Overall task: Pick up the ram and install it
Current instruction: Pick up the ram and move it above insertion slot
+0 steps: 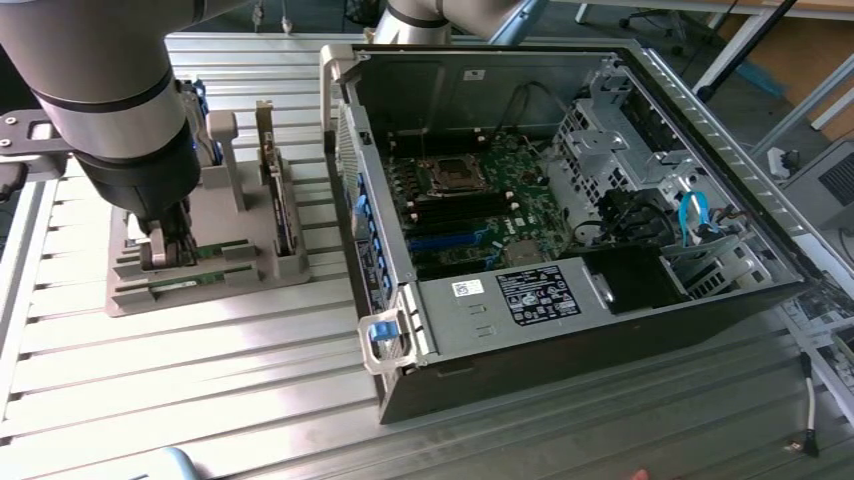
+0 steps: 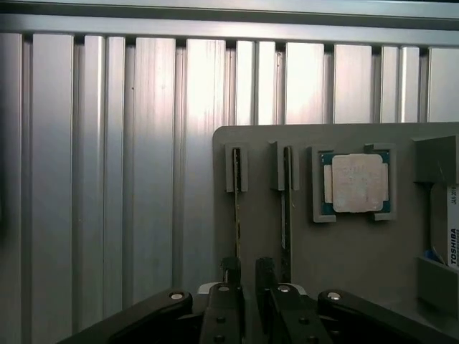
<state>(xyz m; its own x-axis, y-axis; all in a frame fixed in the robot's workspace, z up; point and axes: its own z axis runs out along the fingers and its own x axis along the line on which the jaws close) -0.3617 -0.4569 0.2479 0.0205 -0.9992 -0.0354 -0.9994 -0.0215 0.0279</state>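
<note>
A grey moulded holder tray (image 2: 344, 265) sits on the ribbed aluminium counter (image 2: 107, 179) and carries several parts. The slot nearest its edge holds the ram (image 2: 237, 208), a long, thin green circuit-board stick. It stands on edge, so the wrist view shows just its narrow top edge. A second thin, darker stick (image 2: 287, 208) stands in the next slot, parallel and just beside it. Past that, a square silver processor chip (image 2: 356, 183) with a green border lies flat in its own pocket. A hard drive with a white TOSHIBA label (image 2: 452, 229) sits further along. In the exterior view a dark expansion card with a metal bracket (image 1: 280, 200) stands upright on the tray's side toward the case.

The open dark computer case (image 1: 561, 355) lies on its side at the exterior view's right. Its walls rise around a green motherboard (image 1: 501, 200) with long black and blue slots.

A narrow strip of bare counter separates tray and case, and wide bare counter lies beyond the tray edge beside the ram.

The end effector (image 2: 247, 266) hangs over the near end of the ram. Its two dark fingers are parted with a clear gap and clamp nothing. Whether they touch the stick cannot be told.
</note>
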